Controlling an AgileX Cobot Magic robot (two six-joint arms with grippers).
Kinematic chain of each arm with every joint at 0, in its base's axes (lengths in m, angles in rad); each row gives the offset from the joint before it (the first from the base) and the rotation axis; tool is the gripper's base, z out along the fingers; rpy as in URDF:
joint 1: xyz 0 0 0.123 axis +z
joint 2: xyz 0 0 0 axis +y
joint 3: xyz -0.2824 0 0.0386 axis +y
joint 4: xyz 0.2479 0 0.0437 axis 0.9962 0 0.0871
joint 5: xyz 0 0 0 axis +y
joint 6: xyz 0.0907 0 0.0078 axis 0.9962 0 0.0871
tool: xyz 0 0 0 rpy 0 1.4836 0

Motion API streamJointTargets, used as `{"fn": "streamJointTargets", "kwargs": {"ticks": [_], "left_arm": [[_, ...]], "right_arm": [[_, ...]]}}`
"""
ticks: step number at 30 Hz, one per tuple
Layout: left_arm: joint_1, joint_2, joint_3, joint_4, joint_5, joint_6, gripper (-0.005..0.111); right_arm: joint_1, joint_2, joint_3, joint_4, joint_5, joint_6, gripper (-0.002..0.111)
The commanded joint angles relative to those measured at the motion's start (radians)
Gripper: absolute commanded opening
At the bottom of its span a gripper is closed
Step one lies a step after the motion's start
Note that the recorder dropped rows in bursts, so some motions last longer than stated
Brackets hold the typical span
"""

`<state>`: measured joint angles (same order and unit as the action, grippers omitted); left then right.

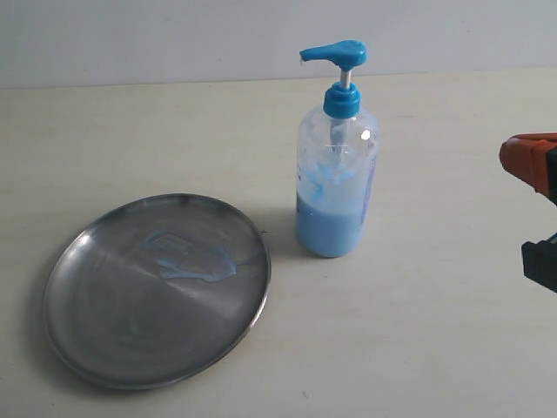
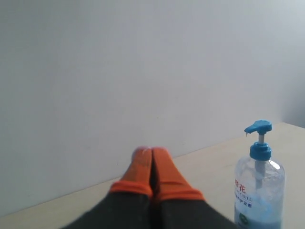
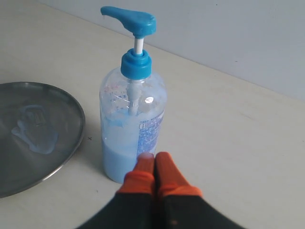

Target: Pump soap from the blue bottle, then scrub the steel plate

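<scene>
Ext + R wrist views show soap on steel plate; L wrist view catches only blue bottle. L gripper, R gripper both closed, empty.

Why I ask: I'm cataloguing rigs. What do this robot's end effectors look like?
The left end effector and right end effector look alike. Each has two slim, tapered fingers sheathed in bright orange with rounded tips, set on black bases. No cables or markings show.
</scene>
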<state>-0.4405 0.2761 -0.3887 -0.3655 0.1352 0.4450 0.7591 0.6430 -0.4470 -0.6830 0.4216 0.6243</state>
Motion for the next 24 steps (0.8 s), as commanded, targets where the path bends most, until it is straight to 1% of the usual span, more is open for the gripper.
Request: {"fn": "streamJointTargets", "kwargs": {"ticks": [1,4,6,15,17,21,22,24], "left_arm": [[0.003,-0.059,0.062,0.044,-0.019,-0.011,0.0],[0.012,-0.094,0.112,0.057,-0.03,-0.015,0.0],[0.028,-0.114,0.142,0.089,-0.046,-0.06,0.0],[0.119,-0.24,0.274,0.28,-0.065,-0.356,0.0],[0.134,-0.271,0.305,0.355,-0.068,-0.445,0.0],[0.157,-0.276,0.361,0.537,-0.076,-0.672,0.0],[0.162,-0.276,0.372,0.559,-0.073,-0.71,0.0],[0.164,-0.276,0.389,0.557,-0.071,-0.723,0.0]], "right_arm": [[-0.004,-0.003,0.001,0.001,-0.014,0.006,0.0],[-0.004,-0.003,0.001,0.001,-0.014,0.006,0.0],[-0.004,-0.003,0.001,0.001,-0.014,0.006,0.0],[-0.004,-0.003,0.001,-0.001,-0.012,0.006,0.0],[-0.004,-0.003,0.001,-0.001,-0.012,0.006,0.0],[-0.004,-0.003,0.001,-0.001,-0.012,0.006,0.0],[-0.004,-0.003,0.001,-0.001,-0.012,0.006,0.0],[-0.004,-0.003,0.001,-0.001,-0.012,0.006,0.0]]}}
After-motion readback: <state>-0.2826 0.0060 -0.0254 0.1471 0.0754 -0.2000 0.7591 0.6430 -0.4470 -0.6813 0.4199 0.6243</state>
